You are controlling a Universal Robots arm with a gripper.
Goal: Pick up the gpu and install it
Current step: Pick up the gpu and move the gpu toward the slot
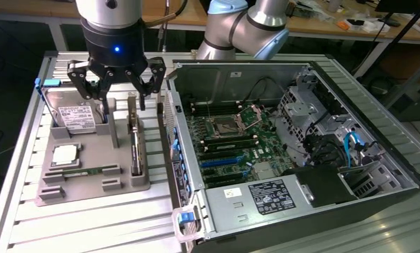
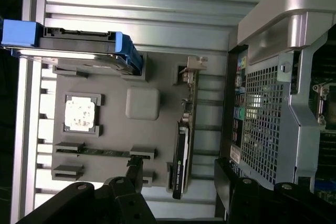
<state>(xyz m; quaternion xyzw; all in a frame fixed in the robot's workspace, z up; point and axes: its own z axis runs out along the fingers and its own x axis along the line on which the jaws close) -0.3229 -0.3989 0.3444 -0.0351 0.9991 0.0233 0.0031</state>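
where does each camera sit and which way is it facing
exterior view: off the arm, raised, looking down at an angle on the grey tray and the open pc case; the arm and its open hand hang over the tray.
wrist view: on the wrist, looking down past the hand's fingers at the tray, with the case's grille beside it.
shared: both show the gpu standing on edge in the tray, plus the hard drive.

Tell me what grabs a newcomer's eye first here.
The open PC case, its green motherboard bare, dominates the exterior view's right. On that view's left the black gripper hangs open over the gpu, which stands on edge in a grey tray.
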